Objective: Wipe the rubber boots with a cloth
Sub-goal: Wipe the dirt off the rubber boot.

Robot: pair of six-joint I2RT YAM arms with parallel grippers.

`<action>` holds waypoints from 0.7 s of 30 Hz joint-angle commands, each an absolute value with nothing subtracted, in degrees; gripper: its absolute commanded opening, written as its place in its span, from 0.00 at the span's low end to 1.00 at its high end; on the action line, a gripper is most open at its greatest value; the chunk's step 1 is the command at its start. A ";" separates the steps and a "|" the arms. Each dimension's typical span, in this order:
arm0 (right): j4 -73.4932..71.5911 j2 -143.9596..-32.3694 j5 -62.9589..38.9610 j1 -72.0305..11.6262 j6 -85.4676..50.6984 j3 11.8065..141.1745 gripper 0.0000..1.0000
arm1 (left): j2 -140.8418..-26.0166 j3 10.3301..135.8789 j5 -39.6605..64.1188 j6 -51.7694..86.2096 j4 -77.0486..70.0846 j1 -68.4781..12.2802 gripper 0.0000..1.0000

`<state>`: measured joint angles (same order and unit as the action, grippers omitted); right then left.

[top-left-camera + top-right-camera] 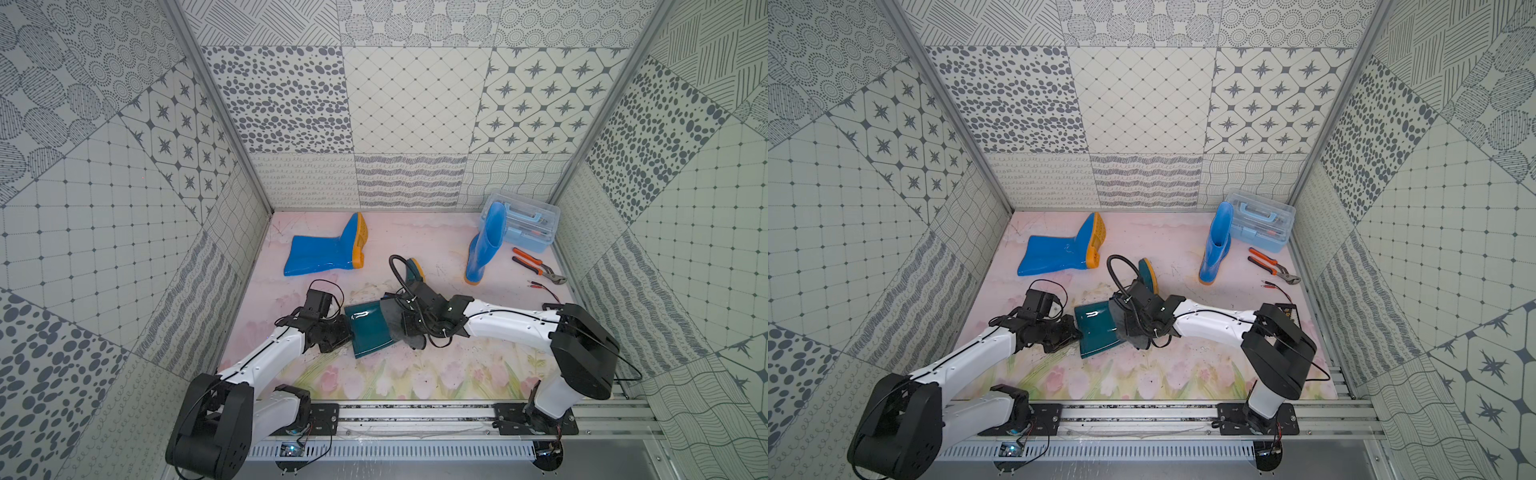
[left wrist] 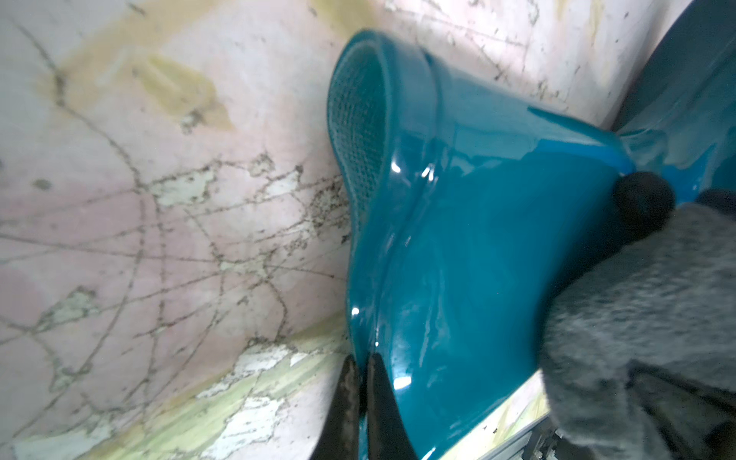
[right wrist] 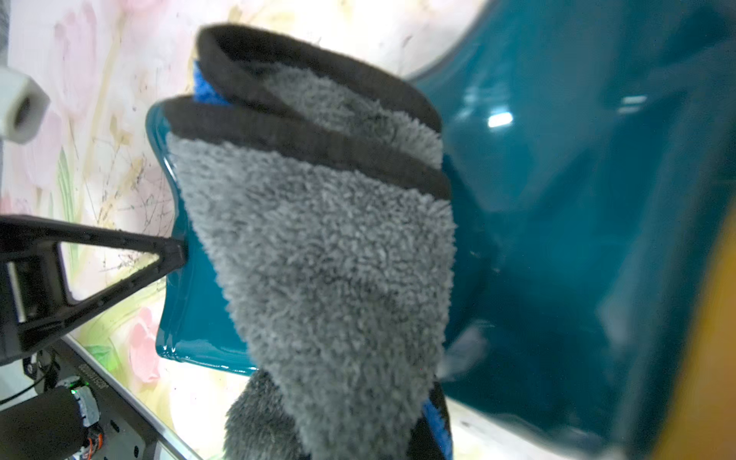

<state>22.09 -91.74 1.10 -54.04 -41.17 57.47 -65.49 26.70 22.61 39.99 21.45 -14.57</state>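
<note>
L gripper (image 2: pixel 361 382) clenching glossy teal rubber boot (image 2: pixel 478 239) by rim as anchor; R gripper (image 1: pixel 409 326) gripping fluffy grey cloth (image 3: pixel 318 259), wiping shaft.

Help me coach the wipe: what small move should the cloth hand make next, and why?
Probably draw the cloth along the teal boot toward its rim with the right hand. The cloth lies across the shaft, bare glossy shaft shows between it and the left hand, which pinches the rim and steadies the boot.
</note>
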 commanded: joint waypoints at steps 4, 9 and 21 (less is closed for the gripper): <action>22.09 -94.68 3.99 -56.48 -42.42 60.35 0.00 | -66.92 26.31 21.88 39.78 22.84 -14.81 0.00; 17.88 -102.69 -0.74 -63.55 -44.42 67.24 0.00 | -66.93 26.52 21.73 40.33 22.64 -15.27 0.00; 17.39 -101.56 -1.92 -62.69 -44.22 63.96 0.00 | -65.59 26.45 20.84 40.30 24.45 -15.50 0.00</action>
